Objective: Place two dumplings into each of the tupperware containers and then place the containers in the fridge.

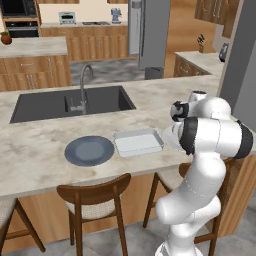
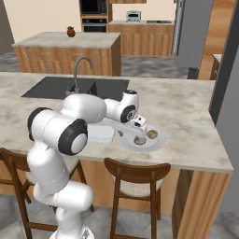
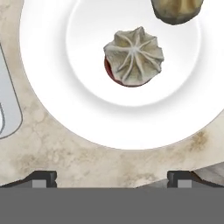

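A white plate (image 3: 52, 109) on the counter holds a pleated tan dumpling (image 3: 133, 56) at its middle and a second dumpling (image 3: 177, 11) at the top edge of the hand view. My gripper (image 3: 113, 179) hangs open above the plate's near rim, with nothing between its fingertips (image 3: 43, 178). From the right base view my gripper (image 2: 138, 134) hovers over the plate (image 2: 158, 142), beside one dumpling (image 2: 152, 135). A translucent tupperware container (image 1: 138, 141) (image 2: 100, 134) lies just left of the plate. The grey fridge (image 1: 150, 30) (image 2: 193, 28) stands far back.
A round blue-grey plate (image 1: 90, 150) lies left of the container. Behind them are a dark sink (image 1: 70, 102) and a curved tap (image 1: 84, 82). Wooden stools (image 1: 95, 197) stand under the counter's front edge. A kitchen island (image 2: 70, 42) is further back.
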Motion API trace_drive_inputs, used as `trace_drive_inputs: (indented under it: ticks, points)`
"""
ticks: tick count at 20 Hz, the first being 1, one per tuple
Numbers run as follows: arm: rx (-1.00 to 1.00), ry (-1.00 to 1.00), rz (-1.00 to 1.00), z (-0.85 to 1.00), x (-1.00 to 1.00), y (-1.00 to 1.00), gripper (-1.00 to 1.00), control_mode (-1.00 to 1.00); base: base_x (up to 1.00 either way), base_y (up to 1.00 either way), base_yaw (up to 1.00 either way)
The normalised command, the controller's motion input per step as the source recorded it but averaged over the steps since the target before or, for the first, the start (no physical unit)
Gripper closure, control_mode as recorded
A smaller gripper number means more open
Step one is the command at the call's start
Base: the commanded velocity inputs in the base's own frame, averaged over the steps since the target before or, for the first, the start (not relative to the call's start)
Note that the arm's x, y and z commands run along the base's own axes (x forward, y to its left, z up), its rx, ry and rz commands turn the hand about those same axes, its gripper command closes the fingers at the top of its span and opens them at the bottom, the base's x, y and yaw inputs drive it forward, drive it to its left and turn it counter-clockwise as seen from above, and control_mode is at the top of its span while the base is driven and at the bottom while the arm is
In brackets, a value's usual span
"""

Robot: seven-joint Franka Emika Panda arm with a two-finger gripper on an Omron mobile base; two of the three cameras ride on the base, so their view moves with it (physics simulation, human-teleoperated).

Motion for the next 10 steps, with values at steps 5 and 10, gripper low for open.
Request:
trace_drive_inputs:
  ticks: [5, 10]
  points:
    - [0.0, -0.01, 0.0, -0.34, 0.25, -0.27, -1.0, -1.0, 0.0, 0.0, 0.0]
    - [0.0, -0.1, 0.0, -0.31, 0.37, -0.2, -1.0, -1.0, 0.0, 0.0, 0.0]
